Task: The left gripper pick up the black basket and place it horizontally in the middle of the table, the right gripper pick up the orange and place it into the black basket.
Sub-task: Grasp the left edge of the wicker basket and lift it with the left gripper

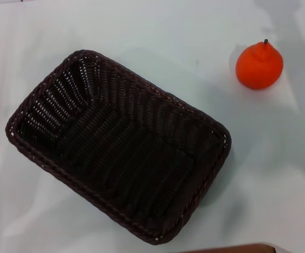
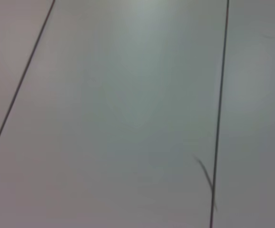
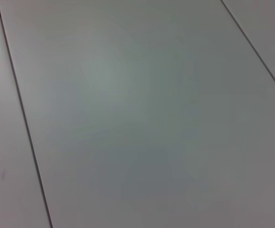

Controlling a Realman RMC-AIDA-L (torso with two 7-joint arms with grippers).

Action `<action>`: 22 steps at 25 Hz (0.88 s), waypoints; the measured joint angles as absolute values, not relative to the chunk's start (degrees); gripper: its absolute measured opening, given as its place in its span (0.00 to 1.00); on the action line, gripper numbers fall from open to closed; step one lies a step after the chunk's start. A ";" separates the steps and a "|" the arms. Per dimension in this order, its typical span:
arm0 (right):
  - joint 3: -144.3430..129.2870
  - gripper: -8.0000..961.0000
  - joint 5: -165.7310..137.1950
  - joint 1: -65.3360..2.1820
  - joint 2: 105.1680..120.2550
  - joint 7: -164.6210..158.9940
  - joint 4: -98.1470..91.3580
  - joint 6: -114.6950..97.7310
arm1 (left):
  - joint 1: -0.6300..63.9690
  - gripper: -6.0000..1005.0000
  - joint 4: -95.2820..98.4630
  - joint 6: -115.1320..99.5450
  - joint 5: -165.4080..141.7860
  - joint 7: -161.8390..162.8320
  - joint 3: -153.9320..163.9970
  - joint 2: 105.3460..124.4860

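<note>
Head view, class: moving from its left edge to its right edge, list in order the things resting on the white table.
black basket → orange, both on the table. The basket lies at an angle and has nothing in it; the orange sits apart from it, farther back. Neither claw shows in this view.

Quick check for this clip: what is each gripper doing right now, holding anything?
Left gripper: not in view, state cannot be told.
Right gripper: not in view, state cannot be told.
The black basket and the orange sit apart on the table, neither held.
</note>
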State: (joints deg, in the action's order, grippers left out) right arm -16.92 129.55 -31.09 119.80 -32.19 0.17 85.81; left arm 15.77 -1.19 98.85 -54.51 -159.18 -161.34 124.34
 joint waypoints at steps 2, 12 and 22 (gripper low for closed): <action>-16.98 0.97 129.46 -31.16 119.77 -32.25 0.17 85.35 | 15.82 0.68 -1.27 98.79 -54.63 -159.18 -161.13 124.34; -16.68 0.96 129.48 -31.12 119.76 -33.02 -0.92 84.68 | 16.08 0.68 -1.23 97.65 -54.68 -157.10 -160.46 124.19; -16.21 0.96 129.61 -30.27 119.69 -33.97 -1.52 86.29 | 8.64 0.67 -29.52 89.09 -55.83 -127.92 -145.24 123.64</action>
State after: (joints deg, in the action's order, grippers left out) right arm -16.21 129.61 -30.27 119.69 -33.97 -1.52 86.29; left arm 8.64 -29.52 89.09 -55.83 -127.92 -145.24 123.64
